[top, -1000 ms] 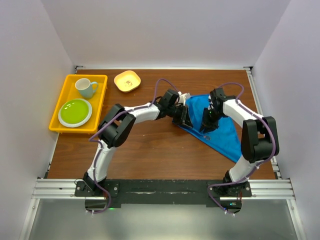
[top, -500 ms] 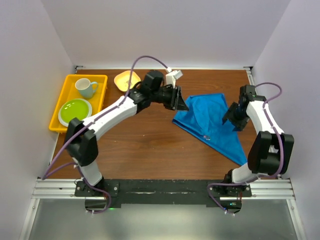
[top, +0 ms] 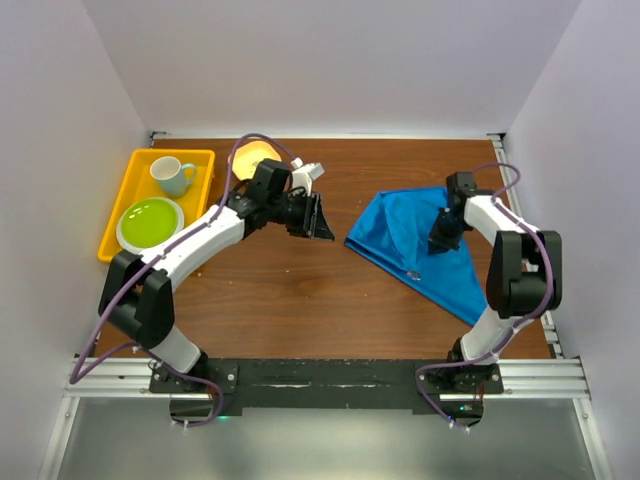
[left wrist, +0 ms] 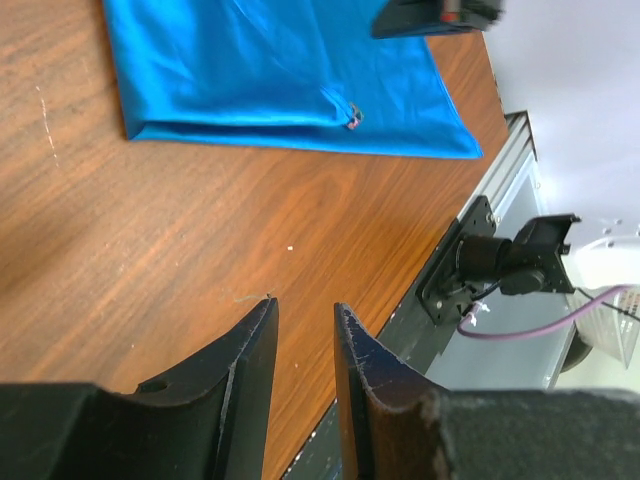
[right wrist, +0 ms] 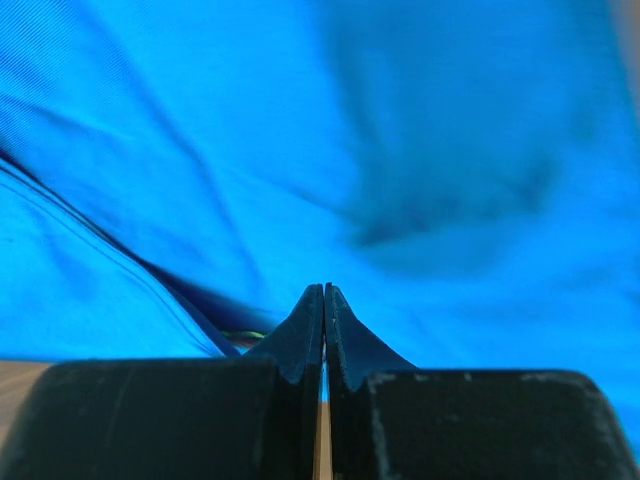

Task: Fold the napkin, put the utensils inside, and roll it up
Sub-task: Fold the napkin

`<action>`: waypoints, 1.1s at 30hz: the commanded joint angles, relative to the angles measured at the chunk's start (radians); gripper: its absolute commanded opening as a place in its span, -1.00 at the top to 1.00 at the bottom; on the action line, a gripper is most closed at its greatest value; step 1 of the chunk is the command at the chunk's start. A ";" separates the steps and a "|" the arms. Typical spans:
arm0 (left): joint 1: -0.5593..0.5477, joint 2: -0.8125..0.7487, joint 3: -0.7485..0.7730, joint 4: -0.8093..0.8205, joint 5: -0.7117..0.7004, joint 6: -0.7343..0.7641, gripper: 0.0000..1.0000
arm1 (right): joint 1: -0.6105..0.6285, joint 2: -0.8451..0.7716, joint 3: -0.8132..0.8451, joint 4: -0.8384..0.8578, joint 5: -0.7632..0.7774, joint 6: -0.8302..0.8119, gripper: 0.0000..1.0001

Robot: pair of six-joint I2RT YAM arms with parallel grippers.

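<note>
R pincer [right wrist: 323, 290] shut tight, nothing visibly pinched, just above the folded napkin [top: 400, 235] on the counter's [top: 300, 290] right; L pincer [left wrist: 300, 312] part-open, empty; we'd reopen R & roll from the utensil [left wrist: 352, 118] end.

The brown wooden desk [top: 300, 300] carries a yellow tray [top: 135, 180] at its far left; a small orange bowl [top: 245, 155] just right of it; a blue napkin [top: 400, 230], folded, at right.

Withdrew the left gripper [top: 322, 218] leftward, well clear of the napkin [top: 400, 232]; brought the right gripper [top: 438, 243] over its right part and closed it.
</note>
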 commanded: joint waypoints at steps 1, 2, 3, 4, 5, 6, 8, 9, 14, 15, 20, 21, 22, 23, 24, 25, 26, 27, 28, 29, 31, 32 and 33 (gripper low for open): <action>0.015 -0.055 -0.022 0.007 0.034 0.041 0.33 | 0.072 0.059 0.037 0.077 -0.003 0.055 1.00; 0.016 -0.055 -0.025 0.005 0.036 0.044 0.34 | 0.079 0.064 0.041 0.082 0.003 0.058 1.00; 0.020 -0.055 -0.027 0.002 0.037 0.047 0.34 | 0.091 0.079 0.052 0.091 0.005 0.064 1.00; 0.024 -0.058 -0.028 -0.001 0.039 0.053 0.34 | 0.095 0.088 0.058 0.091 0.005 0.064 1.00; 0.029 -0.060 -0.028 -0.001 0.037 0.056 0.34 | 0.102 0.099 0.064 0.090 0.006 0.066 1.00; 0.033 -0.062 -0.030 -0.004 0.040 0.056 0.34 | 0.112 0.123 0.077 0.082 0.008 0.063 1.00; 0.041 -0.062 -0.033 -0.003 0.046 0.062 0.34 | 0.122 0.137 0.080 0.088 0.012 0.066 1.00; 0.049 -0.062 -0.033 -0.004 0.051 0.062 0.34 | 0.129 0.146 0.075 0.096 0.011 0.072 1.00; 0.066 -0.062 -0.048 0.008 0.077 0.052 0.35 | 0.172 0.186 0.084 0.117 -0.004 0.096 1.00; 0.070 -0.062 -0.050 0.007 0.079 0.050 0.35 | 0.183 0.197 0.103 0.114 -0.003 0.102 1.00; 0.079 -0.065 -0.053 0.010 0.079 0.052 0.35 | 0.273 0.281 0.192 0.087 -0.020 0.122 1.00; 0.084 -0.062 -0.054 0.011 0.079 0.050 0.35 | 0.284 0.289 0.231 0.080 -0.020 0.128 1.00; 0.085 -0.060 -0.054 0.011 0.080 0.052 0.35 | 0.295 0.300 0.251 0.076 -0.023 0.133 1.00; 0.087 -0.059 -0.054 0.013 0.083 0.052 0.35 | 0.312 0.312 0.293 0.061 -0.027 0.138 1.00; 0.090 -0.057 -0.054 0.014 0.085 0.050 0.35 | 0.316 0.317 0.316 0.048 -0.028 0.141 1.00; 0.090 -0.055 -0.056 0.020 0.086 0.049 0.35 | 0.318 0.320 0.339 0.031 -0.026 0.139 1.00; 0.092 -0.052 -0.056 0.020 0.088 0.047 0.35 | 0.318 0.317 0.385 -0.023 -0.020 0.142 1.00; 0.092 -0.052 -0.053 0.019 0.083 0.049 0.35 | 0.315 0.308 0.409 -0.060 0.015 0.142 0.96; 0.092 -0.054 -0.050 0.016 0.073 0.050 0.35 | 0.307 0.294 0.426 -0.103 0.043 0.144 0.83; 0.092 -0.057 -0.050 0.017 0.069 0.052 0.35 | 0.301 0.235 0.422 -0.171 0.063 0.162 0.68; 0.092 -0.069 -0.050 0.017 0.060 0.052 0.35 | 0.258 0.141 0.361 -0.200 0.045 0.205 0.34; 0.092 -0.074 -0.054 0.022 0.059 0.047 0.35 | 0.241 0.042 0.266 -0.208 0.035 0.225 0.21; 0.092 -0.083 -0.057 0.030 0.059 0.043 0.34 | 0.222 -0.017 0.211 -0.211 0.025 0.245 0.03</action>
